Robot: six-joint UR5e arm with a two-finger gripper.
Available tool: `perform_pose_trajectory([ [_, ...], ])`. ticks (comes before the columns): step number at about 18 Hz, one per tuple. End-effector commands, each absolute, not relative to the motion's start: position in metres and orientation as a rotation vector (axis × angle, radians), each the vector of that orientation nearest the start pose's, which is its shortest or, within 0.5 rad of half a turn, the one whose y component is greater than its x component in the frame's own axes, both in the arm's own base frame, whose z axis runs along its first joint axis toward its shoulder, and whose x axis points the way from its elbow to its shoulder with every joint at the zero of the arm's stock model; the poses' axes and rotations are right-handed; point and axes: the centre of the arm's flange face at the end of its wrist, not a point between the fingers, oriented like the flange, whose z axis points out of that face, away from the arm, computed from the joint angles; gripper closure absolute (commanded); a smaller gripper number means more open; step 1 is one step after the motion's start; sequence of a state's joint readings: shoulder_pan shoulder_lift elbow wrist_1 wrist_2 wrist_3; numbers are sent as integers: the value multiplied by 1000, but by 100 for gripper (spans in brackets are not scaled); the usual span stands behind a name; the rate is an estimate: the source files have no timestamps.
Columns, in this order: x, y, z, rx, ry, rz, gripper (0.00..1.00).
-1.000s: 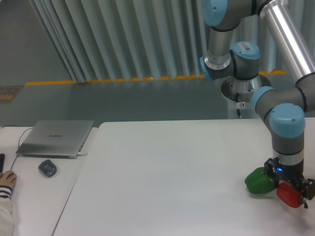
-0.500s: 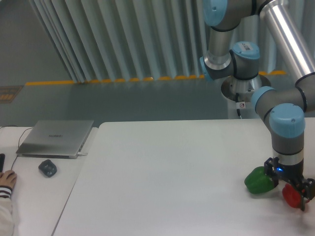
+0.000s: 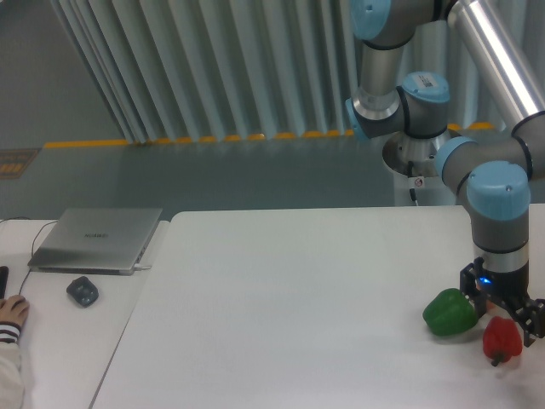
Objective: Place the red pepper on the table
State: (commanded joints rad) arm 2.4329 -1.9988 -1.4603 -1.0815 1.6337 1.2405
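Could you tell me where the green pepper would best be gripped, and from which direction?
Grip the green pepper across its rounded body, coming down from above. It lies low on the table with its top open. The red pepper and the claw sit close on its right, so place the fingers front and back.

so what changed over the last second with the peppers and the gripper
The red pepper turned from lying tilted between the fingers to upright, stem down, and sits slightly lower in the frame. The gripper rose a little and now stands just above it; it has let go. The green pepper, laptop and mouse stayed put.
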Motion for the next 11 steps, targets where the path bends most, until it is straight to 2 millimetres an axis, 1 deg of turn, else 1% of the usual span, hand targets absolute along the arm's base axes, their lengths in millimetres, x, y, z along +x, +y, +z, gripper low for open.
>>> perform_pose_trajectory([
  [3, -423, 519, 353, -3013, 872, 248, 0],
  [4, -423, 516, 357, -2996, 946, 240, 0],
  [5, -428, 508, 358, -2978, 1017, 221, 0],
  [7, -427, 507, 366, -2936, 1111, 226, 0],
  [9, -426, 506, 365, -2906, 1216, 208, 0],
  [11, -427, 504, 367, -2899, 1222, 213, 0],
])
